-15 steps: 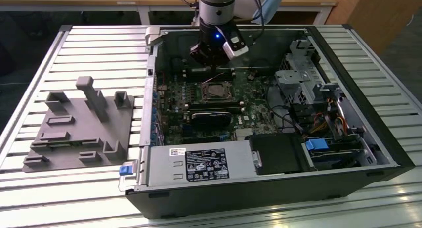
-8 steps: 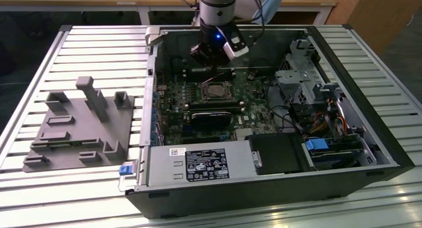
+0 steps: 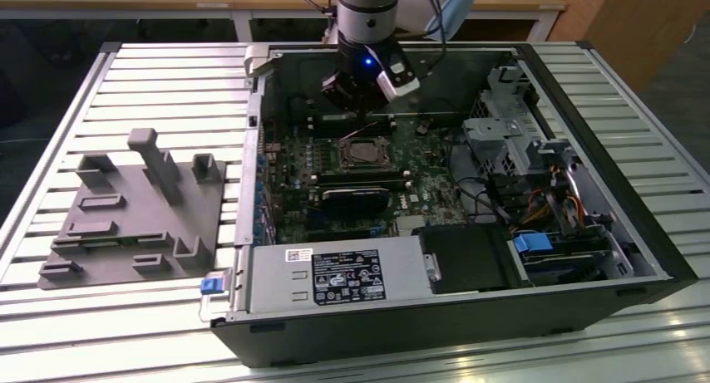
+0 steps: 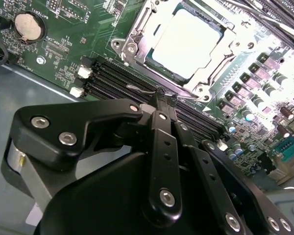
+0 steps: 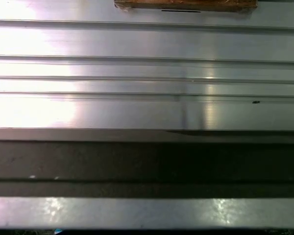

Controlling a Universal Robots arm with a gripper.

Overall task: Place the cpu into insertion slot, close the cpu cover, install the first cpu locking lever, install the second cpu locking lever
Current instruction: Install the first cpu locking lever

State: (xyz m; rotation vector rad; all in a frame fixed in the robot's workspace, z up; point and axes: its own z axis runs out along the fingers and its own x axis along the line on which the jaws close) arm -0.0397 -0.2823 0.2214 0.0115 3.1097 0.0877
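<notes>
CPU (image 4: 186, 41) first: where do you see it right now?

— I see it lying flat in its socket on the motherboard (image 4: 63, 44), silvery top facing up. In the exterior view the socket sits near the middle of the open computer case (image 3: 621, 225), and my arm hangs just above it.

— And the CPU cover?

— The CPU cover (image 4: 137, 34) is down flat around the chip, and its window frames the metal top.

— How does the gripper stand?

— In the second wrist view the gripper (image 4: 160, 99) has its black fingers drawn together, with the tips meeting. They are right at a thin wire locking lever (image 4: 139, 89) that runs along the socket's edge, beside the memory slots (image 4: 112, 78). I cannot tell whether the wire is caught between the tips or only lies against them.

— What else is around?

— A coin cell battery (image 4: 28, 27) sits on the board, well apart from the socket. In the exterior view the case lies on its side on a slatted metal table (image 3: 66, 92). The power supply (image 3: 332, 279) is at the end of the case nearest the camera. A grey plastic fixture (image 3: 133, 208) rests on the slats at the exterior view's left of the case. My first wrist view looks onto shiny metal slats (image 5: 147, 73).
</notes>
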